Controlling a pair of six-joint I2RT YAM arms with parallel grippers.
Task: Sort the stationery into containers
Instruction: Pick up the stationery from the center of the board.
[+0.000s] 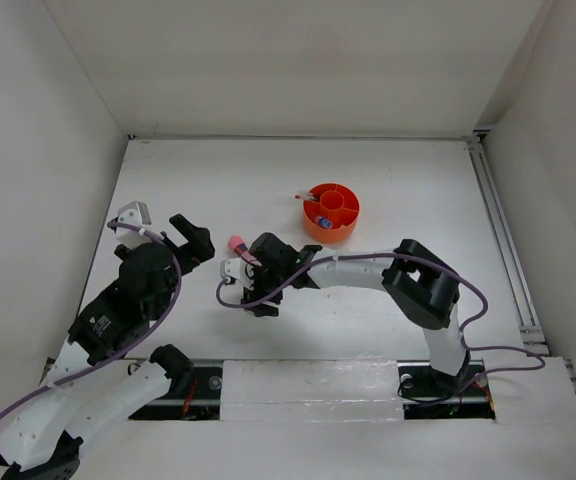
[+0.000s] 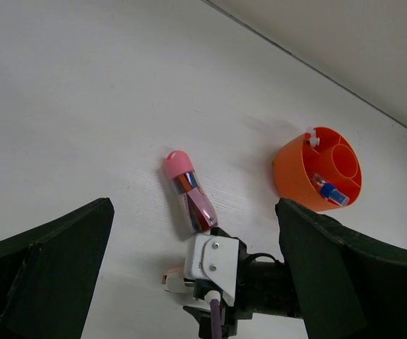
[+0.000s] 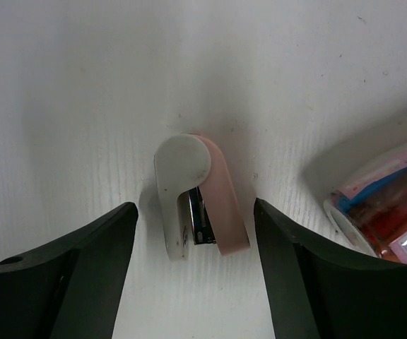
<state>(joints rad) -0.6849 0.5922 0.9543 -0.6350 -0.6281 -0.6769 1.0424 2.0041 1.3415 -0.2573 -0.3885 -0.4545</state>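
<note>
The white-and-pink stapler-like piece (image 3: pixel 198 195) lies on the table between the open fingers of my right gripper (image 3: pixel 196 247), untouched; it also shows in the left wrist view (image 2: pixel 173 281). The pink-capped clear tube (image 2: pixel 189 191) lies just beyond the right gripper (image 1: pixel 243 275), its end at the right edge of the right wrist view (image 3: pixel 387 208). The orange organizer tub (image 1: pixel 345 227) stands further back, holding the blue-capped bottle (image 2: pixel 328 191) and a thin red pen (image 1: pixel 301 197) sticking out. My left gripper (image 1: pixel 203 243) is open and empty, left of the tube.
White walls enclose the table on three sides. A metal rail (image 1: pixel 503 240) runs along the right side. The right arm's purple cable (image 1: pixel 468 280) loops over the table near its elbow.
</note>
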